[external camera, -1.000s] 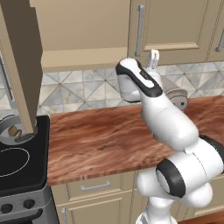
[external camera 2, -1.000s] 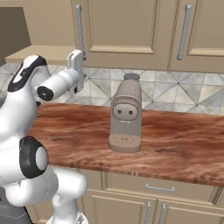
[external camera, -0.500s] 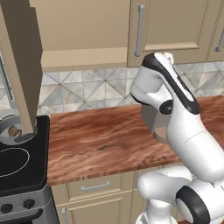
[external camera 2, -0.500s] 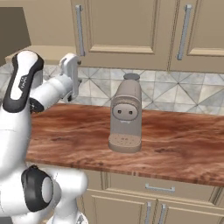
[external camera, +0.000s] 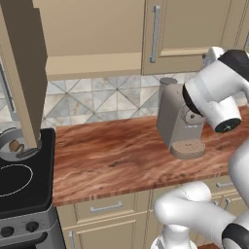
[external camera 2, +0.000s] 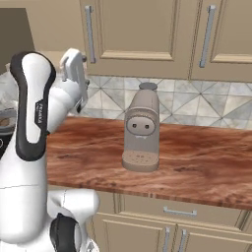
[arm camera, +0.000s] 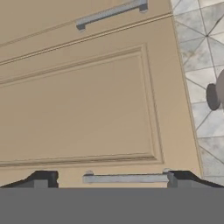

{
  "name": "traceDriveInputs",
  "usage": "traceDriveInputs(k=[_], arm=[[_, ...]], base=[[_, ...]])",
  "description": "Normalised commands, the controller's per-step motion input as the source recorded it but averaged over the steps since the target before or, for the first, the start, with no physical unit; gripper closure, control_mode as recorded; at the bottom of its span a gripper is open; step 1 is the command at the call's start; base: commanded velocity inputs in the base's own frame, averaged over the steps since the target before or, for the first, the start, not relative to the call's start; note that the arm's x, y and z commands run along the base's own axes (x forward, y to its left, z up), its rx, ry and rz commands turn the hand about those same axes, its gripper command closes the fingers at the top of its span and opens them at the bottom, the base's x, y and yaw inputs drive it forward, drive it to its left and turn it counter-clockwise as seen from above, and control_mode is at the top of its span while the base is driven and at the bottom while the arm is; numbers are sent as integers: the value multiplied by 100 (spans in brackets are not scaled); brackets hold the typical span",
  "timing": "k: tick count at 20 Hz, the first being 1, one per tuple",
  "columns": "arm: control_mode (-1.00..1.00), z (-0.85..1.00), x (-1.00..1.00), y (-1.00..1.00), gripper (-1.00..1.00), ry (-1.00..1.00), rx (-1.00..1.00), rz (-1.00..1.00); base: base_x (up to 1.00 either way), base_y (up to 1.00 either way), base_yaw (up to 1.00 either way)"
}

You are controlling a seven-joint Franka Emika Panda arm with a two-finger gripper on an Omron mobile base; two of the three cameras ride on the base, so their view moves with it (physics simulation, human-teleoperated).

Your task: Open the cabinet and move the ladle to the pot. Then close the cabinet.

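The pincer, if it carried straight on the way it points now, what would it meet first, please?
Most likely the closed cabinet door: the open pincer faces its panel square on, with a silver handle between the fingertips. How near it is cannot be judged.

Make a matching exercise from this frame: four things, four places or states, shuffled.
Things:
1. coffee machine
2. pot
3. gripper
4. stove

Places or states:
A. on the stove, partly hidden at the left edge of the left base view
B. open, close up to a cabinet door
C. standing on the wooden counter
D. black top, left of the counter

Pairs: 1-C, 2-A, 3-B, 4-D
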Motion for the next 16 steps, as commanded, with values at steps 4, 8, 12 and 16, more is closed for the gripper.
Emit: traceDriveInputs(k=[4,8,12,16], arm=[[-100,30,-97,0,-100,0,2,-12],[-100,21,-100,13,-100,0,0,-13],[-100,3,-93,57,-100,0,0,-7],[-100,0,-68,87,-100,-12,-1,0]], base=[[0,0,0],[0,0,0],[0,0,0],[0,0,0]])
